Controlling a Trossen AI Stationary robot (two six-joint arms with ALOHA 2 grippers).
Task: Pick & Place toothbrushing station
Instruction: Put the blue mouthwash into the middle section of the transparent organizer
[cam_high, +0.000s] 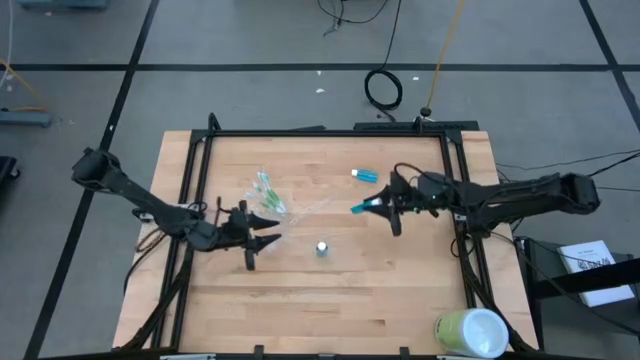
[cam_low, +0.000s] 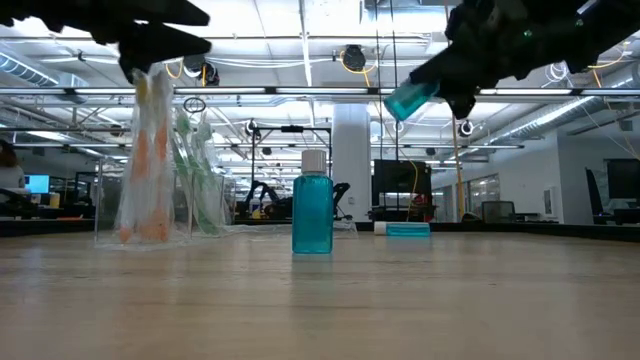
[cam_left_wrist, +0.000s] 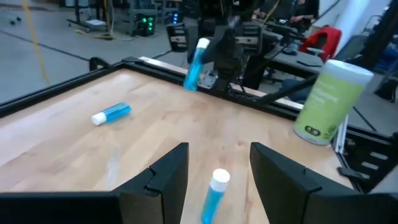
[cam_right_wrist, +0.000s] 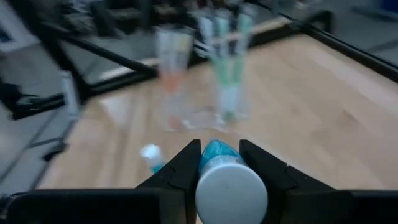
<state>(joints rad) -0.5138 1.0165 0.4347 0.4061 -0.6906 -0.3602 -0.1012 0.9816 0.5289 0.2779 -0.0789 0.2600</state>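
Right wrist view shows the right hand (cam_right_wrist: 219, 163) clamped on a small blue tube (cam_right_wrist: 229, 180), its two dark fingers pressing the tube's sides just behind the white cap, which faces the camera. From above, that hand hangs over the wooden worktop (cam_high: 300, 290) to the right of the standing tube (cam_high: 322, 248), carrying its tube clear of the wood with the blue body pointing toward the clear plastic cup (cam_high: 268, 197).

The tube looks light and stiff, with smooth plastic walls that could slip or swivel between narrow fingers. Gripping across the body near the cap, as here, seems safer than pinching the cap.

A second tube, the standing one, is upright near the worktop's middle. A third tube (cam_high: 364, 175) lies on its side beyond the held one, toward the far edge.

The left hand (cam_high: 262, 234) hovers just left of the standing tube with its fingers apart and holding nothing.

Thin white-and-green toothbrushes (cam_low: 197, 170) stand in the clear cup, beyond the left hand; they look featherlight and easily tipped.

A large pale green cup (cam_high: 470, 333) sits on the worktop's near right corner, well apart from everything else.
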